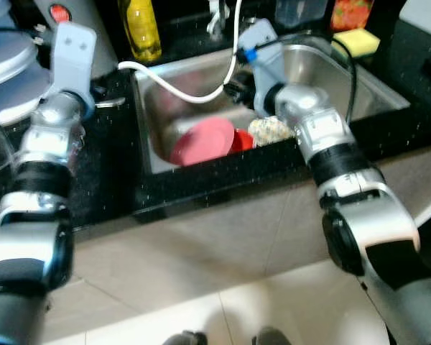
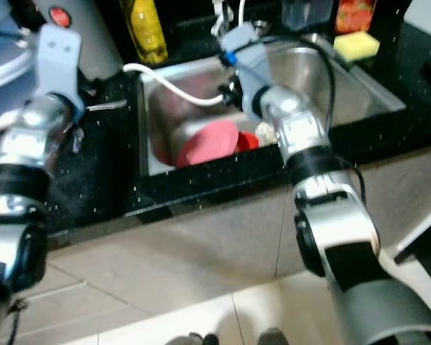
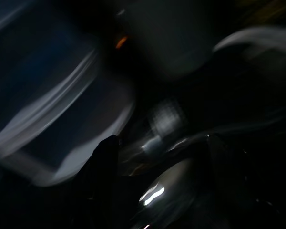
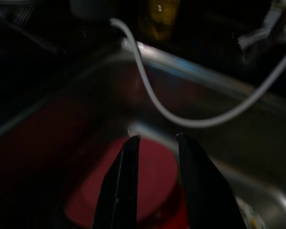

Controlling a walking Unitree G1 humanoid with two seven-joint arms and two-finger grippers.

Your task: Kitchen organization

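Right gripper (image 4: 155,143) over the steel sink (image 1: 377,90), fingers (image 4: 121,186) a narrow gap apart, nothing between them; tips poised above the pink plate (image 4: 148,176), no contact visible. Right arm reaching in over the front rim of the sink from the black speckled counter (image 1: 108,180).

Pink plate (image 1: 205,140) tilted on edge near the front wall of the basin. Red item (image 1: 243,139) touching the plate on its right side; shape not resolvable. Patterned, pale dish (image 1: 271,130) just beside the red item, partly hidden behind the right forearm.

White hose (image 1: 179,90) draped from the counter at the sink's left corner, sagging across the basin, rising toward the tap area at the back.

Yellow bottle (image 1: 141,29) upright behind the sink's left back corner. Yellow sponge (image 1: 355,42) on the counter behind the sink's right back corner. Red-labelled container (image 1: 350,12) at the back edge, near the sponge.

Left gripper: wrist view dark and motion-blurred, one finger (image 3: 102,162) discernible, opening cannot be told. Left arm raised over the counter left of the sink, close to a grey round container (image 1: 11,57) with a red sticker (image 1: 59,12).

Beige tiled floor (image 1: 201,287) below the cabinet front.
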